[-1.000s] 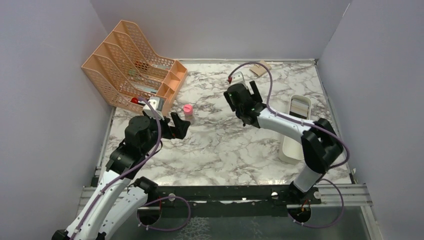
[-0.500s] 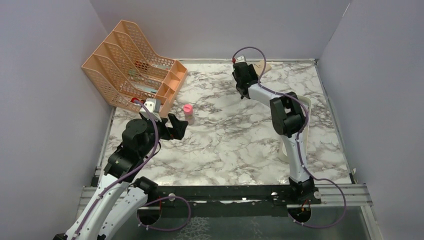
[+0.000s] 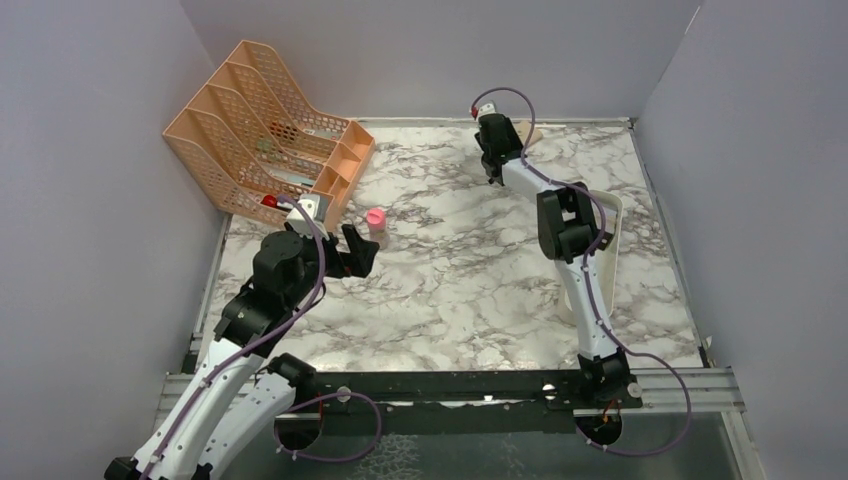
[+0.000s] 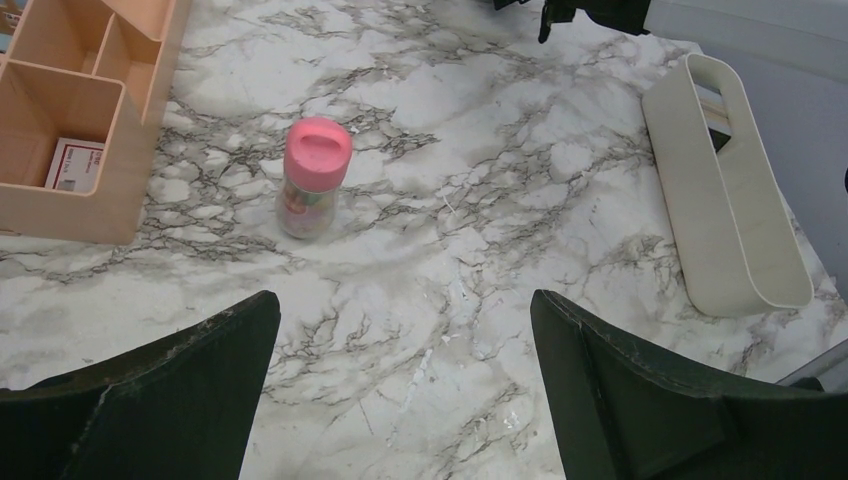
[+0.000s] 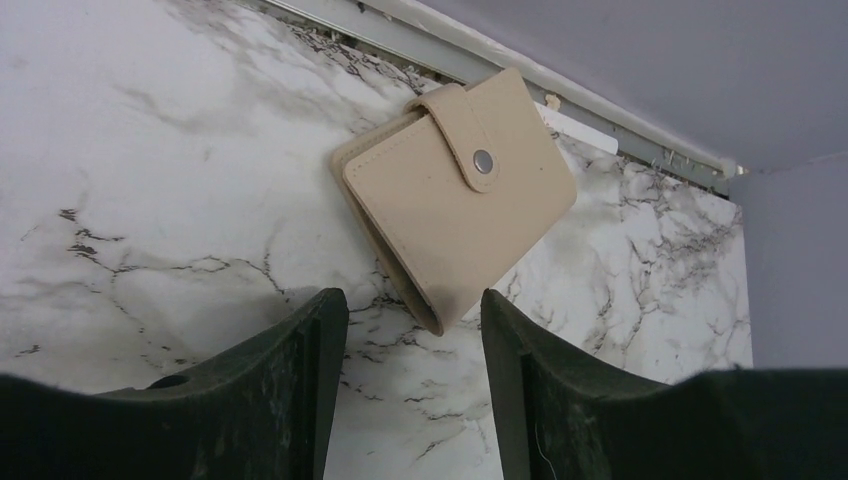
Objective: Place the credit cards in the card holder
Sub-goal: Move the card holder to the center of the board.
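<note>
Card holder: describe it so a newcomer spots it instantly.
Find the far edge of the marble table, right of centre, by the back wall. The card holder lies there: a small tan folding wallet, closed by a tab with a metal snap. Nothing else is tan with a snap: the file rack is peach mesh, the tray white, the bottle pink-capped.

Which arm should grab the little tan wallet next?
The right one. The right gripper hovers right at the card holder, jaws parted and facing its corner. The left gripper is far off, near the pink-capped bottle.
</note>
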{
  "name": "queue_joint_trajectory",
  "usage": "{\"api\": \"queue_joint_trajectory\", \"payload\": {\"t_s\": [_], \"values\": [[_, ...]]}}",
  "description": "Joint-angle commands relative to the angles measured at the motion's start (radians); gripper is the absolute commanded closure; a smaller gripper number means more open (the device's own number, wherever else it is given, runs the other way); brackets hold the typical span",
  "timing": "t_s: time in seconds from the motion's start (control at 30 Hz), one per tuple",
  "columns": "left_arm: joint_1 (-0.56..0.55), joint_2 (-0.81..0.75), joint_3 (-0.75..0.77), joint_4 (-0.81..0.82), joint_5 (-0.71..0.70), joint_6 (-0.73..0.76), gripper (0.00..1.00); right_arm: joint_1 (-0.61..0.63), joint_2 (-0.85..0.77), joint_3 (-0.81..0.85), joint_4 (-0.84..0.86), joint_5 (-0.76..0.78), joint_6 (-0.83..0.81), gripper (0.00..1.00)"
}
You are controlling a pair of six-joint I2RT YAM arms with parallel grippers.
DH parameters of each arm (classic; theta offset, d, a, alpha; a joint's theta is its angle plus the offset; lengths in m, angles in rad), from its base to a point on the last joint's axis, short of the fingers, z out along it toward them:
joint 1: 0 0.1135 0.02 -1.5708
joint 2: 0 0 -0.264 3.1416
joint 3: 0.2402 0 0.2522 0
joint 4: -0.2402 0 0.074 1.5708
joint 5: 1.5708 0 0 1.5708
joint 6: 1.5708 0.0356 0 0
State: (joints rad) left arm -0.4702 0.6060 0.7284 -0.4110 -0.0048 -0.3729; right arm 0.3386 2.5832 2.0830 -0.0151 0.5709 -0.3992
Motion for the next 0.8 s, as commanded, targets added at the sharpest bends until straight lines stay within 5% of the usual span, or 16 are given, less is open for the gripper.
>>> {"api": "queue_joint_trajectory", "payload": {"t_s": [0.0,0.3,0.63,0.77], "values": [[0.007,0.005,-0.002,0.016,-0.005,0.011,0.01,-0.023,0.035,0.017,0.018,-0.039,-0.042,0.44],[0.009,0.018,-0.006,0.015,-0.030,0.011,0.01,-0.079,0.049,0.002,-0.041,-0.186,0.025,0.60],[0.015,0.033,-0.004,0.009,-0.042,0.007,0.01,-0.104,0.014,-0.059,-0.050,-0.263,0.056,0.98],[0.016,0.033,-0.003,0.007,-0.046,0.009,0.01,-0.103,-0.045,-0.117,-0.058,-0.307,0.086,0.99]]}}
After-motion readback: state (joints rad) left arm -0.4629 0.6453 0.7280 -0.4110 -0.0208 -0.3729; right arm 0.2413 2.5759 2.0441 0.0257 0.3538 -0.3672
